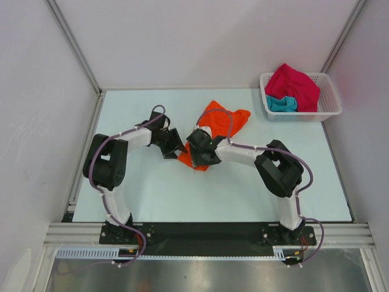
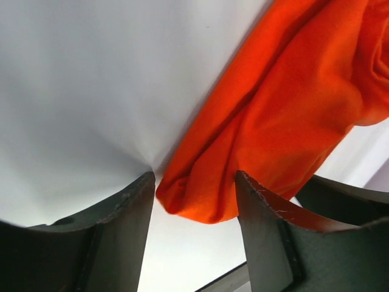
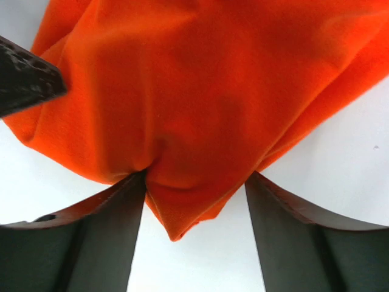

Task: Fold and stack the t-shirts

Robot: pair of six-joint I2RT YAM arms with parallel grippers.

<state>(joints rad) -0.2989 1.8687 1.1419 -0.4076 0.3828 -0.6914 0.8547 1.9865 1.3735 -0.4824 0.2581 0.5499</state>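
The orange shirt (image 1: 222,121) lies crumpled mid-bench, and both tools meet at its near end. From above, the arms and their cables cover that end, so only the far bunched part and a small strip by the right tool (image 1: 200,157) show. How the garment is laid out, sleeves or collar, cannot be made out.

The left tool (image 2: 194,176) stands fairly wide. In its wrist view a rounded fold of the shirt pokes in between the fingers, close against the right-hand one, with a sliver of white bench (image 1: 158,194) beside the other. Whether the cloth is pressed at all cannot be told. A dark shape (image 2: 346,201) behind that finger is cut off by the frame edge.

The right tool is spread wide. Its wrist view shows a pointed corner of the shirt hanging in the gap, cloth bunching at one fingertip and bare bench on both sides lower down. Orange fills most of that view, and a dark ridged block (image 3: 24,73) juts in at the left edge, too cropped to name.

The basket (image 1: 328,91) sits at the far right corner, holding a crimson shirt (image 1: 296,85) heaped over a teal shirt (image 1: 281,104), of which only a small patch shows.
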